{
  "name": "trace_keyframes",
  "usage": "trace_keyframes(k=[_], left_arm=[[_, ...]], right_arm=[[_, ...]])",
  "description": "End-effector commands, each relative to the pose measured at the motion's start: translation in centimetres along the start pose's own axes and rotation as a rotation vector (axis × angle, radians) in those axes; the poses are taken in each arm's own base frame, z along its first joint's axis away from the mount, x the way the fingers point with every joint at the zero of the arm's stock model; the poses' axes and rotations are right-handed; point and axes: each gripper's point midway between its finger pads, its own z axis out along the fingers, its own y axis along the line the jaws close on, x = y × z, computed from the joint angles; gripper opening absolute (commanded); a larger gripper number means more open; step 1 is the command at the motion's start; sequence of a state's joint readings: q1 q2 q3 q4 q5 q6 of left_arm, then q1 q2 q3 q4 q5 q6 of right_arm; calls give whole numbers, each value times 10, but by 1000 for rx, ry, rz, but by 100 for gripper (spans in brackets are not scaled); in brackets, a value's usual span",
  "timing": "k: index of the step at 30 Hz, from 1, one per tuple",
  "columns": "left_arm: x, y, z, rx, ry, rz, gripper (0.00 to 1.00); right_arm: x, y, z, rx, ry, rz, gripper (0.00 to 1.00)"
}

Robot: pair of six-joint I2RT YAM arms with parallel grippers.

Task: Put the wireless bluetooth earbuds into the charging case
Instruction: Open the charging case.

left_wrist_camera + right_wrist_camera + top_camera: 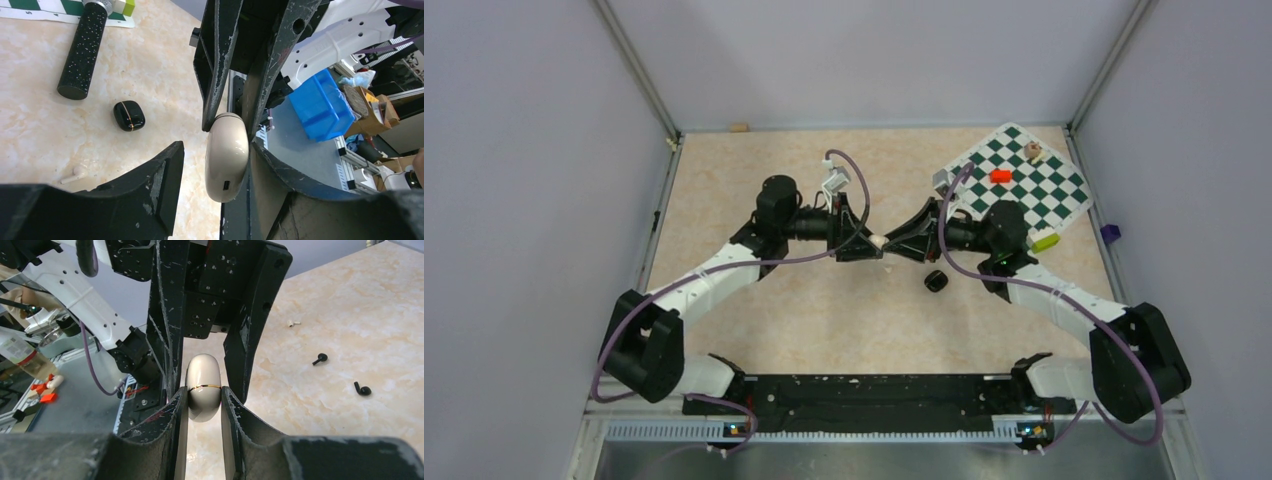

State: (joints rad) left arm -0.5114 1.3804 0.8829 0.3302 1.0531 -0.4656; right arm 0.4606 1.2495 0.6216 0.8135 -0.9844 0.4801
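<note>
The glossy black charging case point(936, 281) lies closed on the table just right of centre; it also shows in the left wrist view point(129, 115). Two tiny black earbuds point(320, 358) point(363, 389) lie apart on the table in the right wrist view. My two grippers meet above mid-table around a cream-coloured lump point(879, 243) with a gold seam. My right gripper point(204, 395) is shut on the lump point(203, 386). My left gripper point(215, 165) is open around it: one finger point(165, 175) stands clear of it, the other is beside it.
A long black cylinder with a silver tip point(82, 50) lies near the black case. A small white bud point(75, 173) lies on the table. A green chequered mat point(1024, 180) at the back right carries a red piece point(1000, 176) and a yellow-green block point(1045, 241).
</note>
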Motion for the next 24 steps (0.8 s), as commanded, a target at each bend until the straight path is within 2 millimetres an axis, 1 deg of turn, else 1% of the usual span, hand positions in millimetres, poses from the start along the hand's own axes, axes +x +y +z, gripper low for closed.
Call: trace_keyframes(k=[1,5,10,14,15,19,23,24], left_arm=[[-29,-13,-7,-9,-58,107,57],[-29,-14,-9,-6,-58,112,55],[-26,-13,-8,1,-53,109,48],[-24,-12,-8,6,-47,111,44],[-24,-12,-8,6,-47,111,42],[-24,-11,-7,8,-45,108,23],[-25,-11,-7,9,-45,106,1],[-25,-11,-7,8,-46,105,0]], right_arm=[[-18,0,0,11,-31,-80,0],[-18,-6,-1,34,-33,-75,0],[-20,-7,-1,39,-39,-70,0],[-23,-9,-2,53,-49,-73,0],[-23,-9,-2,53,-48,-73,0],[-23,-9,-2,56,-49,-72,0],[-23,-9,-1,54,-50,-68,0],[-23,-9,-1,55,-51,-69,0]])
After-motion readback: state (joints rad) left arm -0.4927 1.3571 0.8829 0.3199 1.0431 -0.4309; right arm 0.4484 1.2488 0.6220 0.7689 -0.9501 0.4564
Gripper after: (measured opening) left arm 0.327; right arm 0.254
